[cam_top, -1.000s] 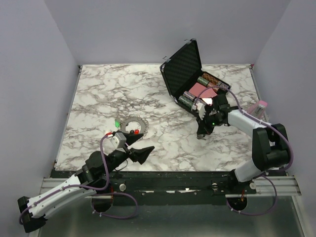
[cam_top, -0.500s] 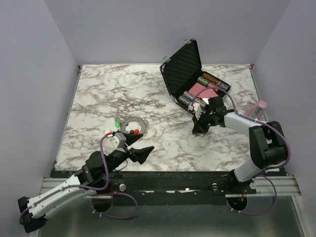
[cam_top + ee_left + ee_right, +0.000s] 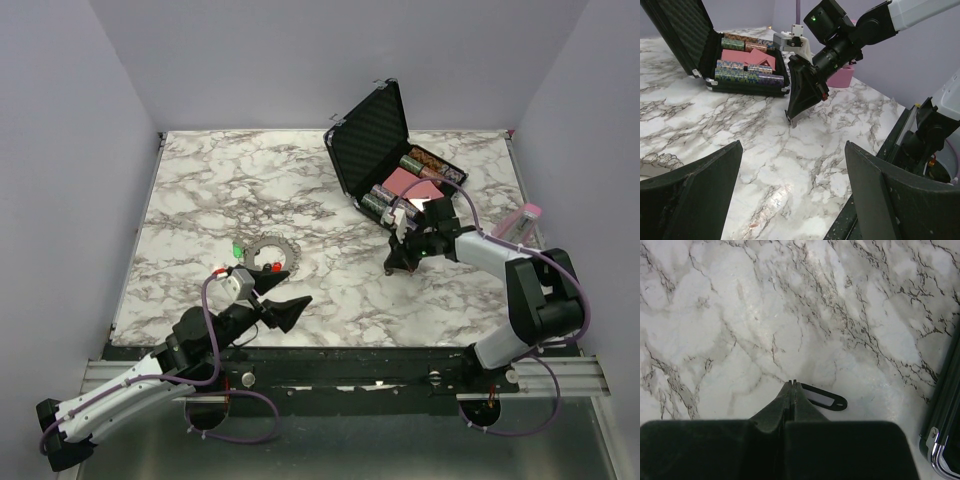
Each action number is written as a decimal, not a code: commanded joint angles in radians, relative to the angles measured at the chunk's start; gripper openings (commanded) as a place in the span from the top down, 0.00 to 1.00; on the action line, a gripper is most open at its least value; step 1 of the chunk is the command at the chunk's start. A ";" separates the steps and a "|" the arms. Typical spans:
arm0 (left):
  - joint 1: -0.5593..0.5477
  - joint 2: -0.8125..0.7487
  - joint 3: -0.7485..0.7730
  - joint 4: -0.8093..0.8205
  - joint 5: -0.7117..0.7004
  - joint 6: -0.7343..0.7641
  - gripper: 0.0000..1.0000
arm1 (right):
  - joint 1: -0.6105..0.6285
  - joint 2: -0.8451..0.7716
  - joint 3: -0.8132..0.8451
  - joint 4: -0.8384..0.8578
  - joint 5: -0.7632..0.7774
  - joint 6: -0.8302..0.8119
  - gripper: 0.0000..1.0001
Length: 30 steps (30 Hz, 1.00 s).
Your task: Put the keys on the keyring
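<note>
The keyring (image 3: 262, 247), a thin silver chain, lies coiled in a ring at the front left of the marble table. A red-headed key (image 3: 274, 267) rests at its near edge and a small green piece (image 3: 237, 251) at its left. My left gripper (image 3: 295, 288) hovers open just in front of the chain, with only bare marble between its fingers (image 3: 695, 195). My right gripper (image 3: 392, 266) is shut, its tips down on the table right of centre. A flat black tag-like key head with a white window (image 3: 826, 396) is held between those tips, its near end hidden behind the finger.
An open black hard case (image 3: 372, 140) with coloured rolls and a pink card stands at the back right, close behind the right gripper. A pink object (image 3: 526, 217) sits at the table's right edge. The table's front edge (image 3: 875, 165) runs close under the left gripper.
The right gripper has slid a little to the left across the table, staying shut. The left arm has not moved.
</note>
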 commanded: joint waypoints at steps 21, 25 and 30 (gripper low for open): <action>0.004 -0.013 -0.019 0.007 -0.018 -0.014 0.08 | 0.091 0.040 -0.067 0.287 0.141 0.210 0.99; 0.004 -0.011 -0.019 0.009 -0.018 -0.014 0.08 | 0.094 0.030 -0.085 0.302 0.136 0.198 0.99; 0.004 -0.013 -0.020 0.007 -0.019 -0.014 0.08 | 0.094 0.042 -0.084 0.290 0.127 0.187 0.98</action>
